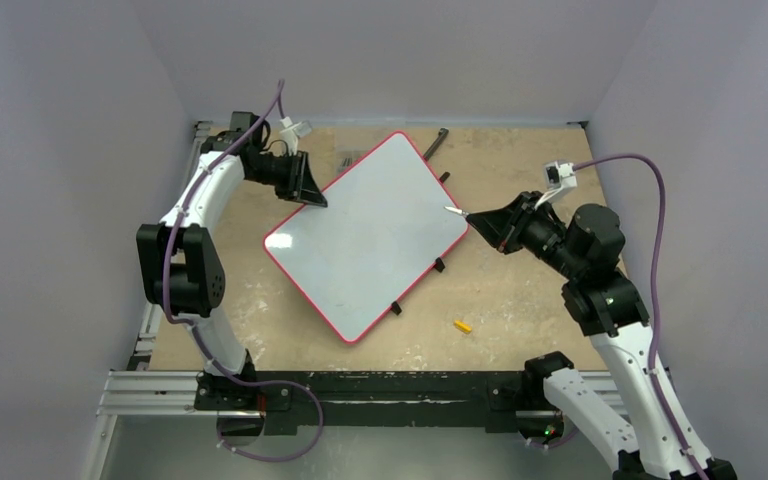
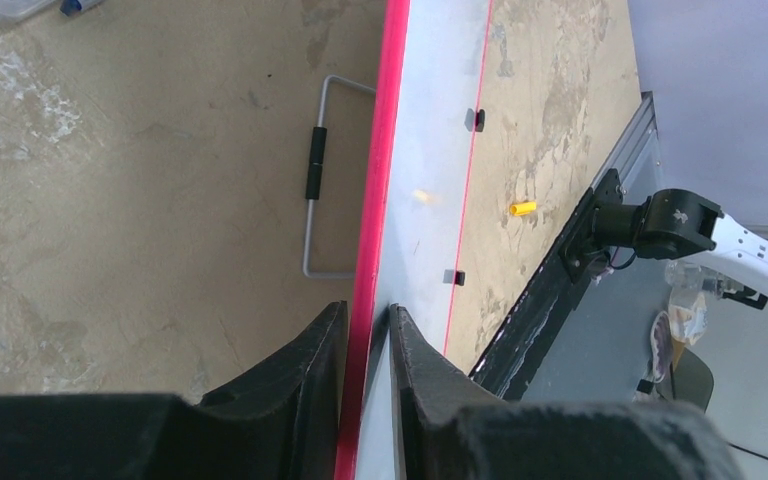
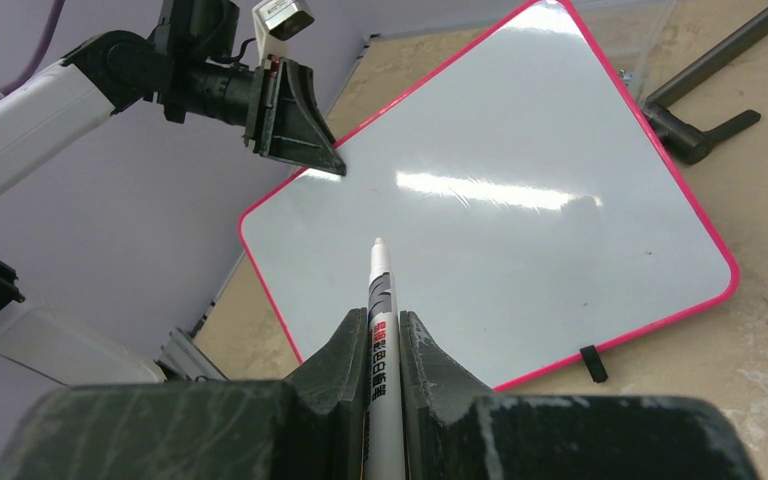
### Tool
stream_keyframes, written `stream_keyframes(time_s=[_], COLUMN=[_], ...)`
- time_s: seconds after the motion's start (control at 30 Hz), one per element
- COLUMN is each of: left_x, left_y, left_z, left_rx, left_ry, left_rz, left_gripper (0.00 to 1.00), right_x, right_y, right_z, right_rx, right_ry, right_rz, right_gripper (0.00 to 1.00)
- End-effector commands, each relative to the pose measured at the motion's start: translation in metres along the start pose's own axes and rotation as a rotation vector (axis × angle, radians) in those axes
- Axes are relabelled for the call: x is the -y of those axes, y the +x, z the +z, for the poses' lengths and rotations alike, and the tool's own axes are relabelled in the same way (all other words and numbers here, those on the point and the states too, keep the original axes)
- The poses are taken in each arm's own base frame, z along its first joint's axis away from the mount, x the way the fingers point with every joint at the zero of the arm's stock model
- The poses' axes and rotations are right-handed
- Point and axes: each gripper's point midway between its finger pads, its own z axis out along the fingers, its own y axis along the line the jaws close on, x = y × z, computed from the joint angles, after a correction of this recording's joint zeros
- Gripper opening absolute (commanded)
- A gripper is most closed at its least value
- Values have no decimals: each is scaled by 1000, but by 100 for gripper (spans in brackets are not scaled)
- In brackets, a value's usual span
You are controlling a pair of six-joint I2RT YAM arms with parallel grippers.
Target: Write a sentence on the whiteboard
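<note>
- Nearest the lens: black slotted metal rail (image 1: pixel 380 385) across the near edge, carrying both arm bases.
- Beyond it, worn tan wooden tabletop (image 1: pixel 520 290), scuffed with pale patches; plain lilac-grey walls (image 1: pixel 60 120) on three sides.
- Held up tilted over mid-table, turned diagonally: large rectangular whiteboard (image 1: pixel 370 235) with pale grey-white face, thin red frame and small black feet along the edge towards the right arm.
- Left gripper (image 2: pixel 368 308) clenched on the whiteboard's far-left edge, one black finger either side of the red frame.
- Right gripper (image 3: pixel 384 315) clamped on a slim white marker pen (image 3: pixel 381 290) with orange print, bare tip aimed over the whiteboard from its right corner; hovering, not touching.
- Long black bar (image 1: pixel 435 143) on the tabletop beside the whiteboard's far corner.
- Bent grey wire loop (image 2: pixel 316 165) with a black sleeve, just beside the red frame in the left wrist view.
- Small orange cap-like piece (image 1: pixel 462 325) on the tabletop, apart from the footed edge.
- Faint orange blur (image 2: pixel 422 196) on the board face: mark or reflection, cannot tell.
- Clear object (image 2: pixel 20 8) cut off at the left wrist view's top-left corner, not identifiable.
</note>
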Motion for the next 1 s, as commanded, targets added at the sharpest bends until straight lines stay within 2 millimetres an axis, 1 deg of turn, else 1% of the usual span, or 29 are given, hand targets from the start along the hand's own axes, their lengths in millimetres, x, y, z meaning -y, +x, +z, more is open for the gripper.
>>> stream_keyframes(time_s=[0.0,0.17,0.23,0.3,0.37,0.6,0.8,0.97], left_x=[15,15,15,18,23,47,57,59], left_y=[4,6,6,6,6,10,13,14], left_z=[6,9,10,9,9,8,8,8], left_rx=[-25,-36,-41,-43,-44,-57,-65,-68], left_ry=[60,60,59,60,58,38,2,-44], left_rz=[29,25,25,30,44,147,217,256], left_gripper=[21,23,20,13,0,0,0,0], right_x=[-7,-6,-5,-5,-4,-3,-1,-4], right_y=[-9,-8,-7,-7,-7,-3,7,16], right_z=[2,2,2,2,3,5,6,8], right_rx=[24,20,20,19,18,12,-3,-20], right_ry=[-31,-30,-30,-30,-27,-34,-56,-107], right_rz=[-23,-27,-27,-27,-27,-30,-43,-68], right_gripper=[0,0,0,0,0,0,0,0])
